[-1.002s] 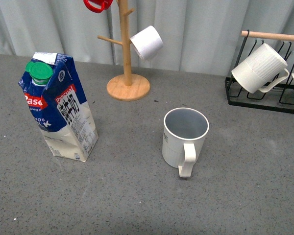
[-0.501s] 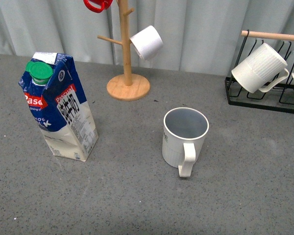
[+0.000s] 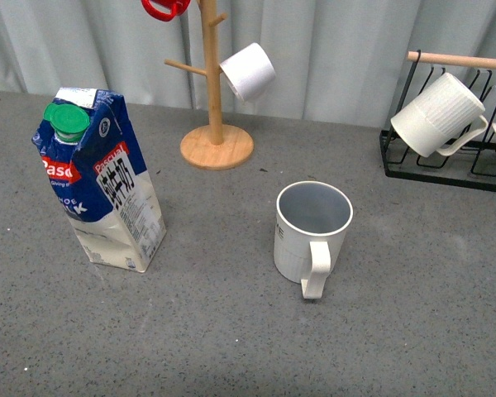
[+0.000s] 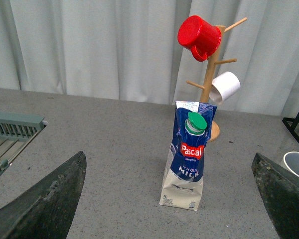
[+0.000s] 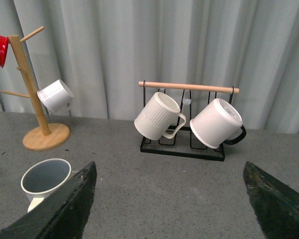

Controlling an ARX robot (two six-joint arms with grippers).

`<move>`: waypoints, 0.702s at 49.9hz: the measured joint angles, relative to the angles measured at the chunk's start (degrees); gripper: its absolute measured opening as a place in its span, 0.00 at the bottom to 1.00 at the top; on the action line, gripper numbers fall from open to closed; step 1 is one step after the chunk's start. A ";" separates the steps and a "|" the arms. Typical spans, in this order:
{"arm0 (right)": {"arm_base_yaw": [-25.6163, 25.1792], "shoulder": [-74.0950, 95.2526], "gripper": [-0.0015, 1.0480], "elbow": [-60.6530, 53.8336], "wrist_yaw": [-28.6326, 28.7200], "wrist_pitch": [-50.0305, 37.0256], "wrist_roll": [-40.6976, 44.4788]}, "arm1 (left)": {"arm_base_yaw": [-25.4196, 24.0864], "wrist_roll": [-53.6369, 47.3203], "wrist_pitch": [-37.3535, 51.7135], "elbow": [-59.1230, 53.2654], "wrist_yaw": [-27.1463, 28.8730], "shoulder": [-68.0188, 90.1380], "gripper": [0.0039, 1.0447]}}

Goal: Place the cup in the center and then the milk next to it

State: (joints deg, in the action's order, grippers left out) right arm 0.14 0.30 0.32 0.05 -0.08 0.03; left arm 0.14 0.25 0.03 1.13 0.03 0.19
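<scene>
From left: the milk (image 3: 99, 178) stands upright on the table (image 3: 231, 347), well apart from the cup (image 3: 312, 227), which sits upright near the middle with its handle toward the robot, so the first placement looks done and the carton's move remains. The left fingers (image 4: 50, 199) are spread wide and empty with the carton framed between them, apparently lined up for it; the right fingers (image 5: 65, 209) are likewise wide and empty. The table is grey and speckled, backed by a pale pleated curtain (image 3: 355, 50), with a wooden mug tree (image 3: 217, 149) behind and a black rack (image 3: 459, 59) at far right.
</scene>
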 joint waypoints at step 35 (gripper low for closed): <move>0.00 -0.07 0.91 0.00 0.00 0.00 -0.04 | 1.75 6.21 33.59 12.31 1.14 66.82 0.94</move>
State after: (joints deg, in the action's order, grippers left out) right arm 0.14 0.23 0.32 0.05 -0.08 -0.01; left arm 1.89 6.46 33.63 13.43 1.17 67.00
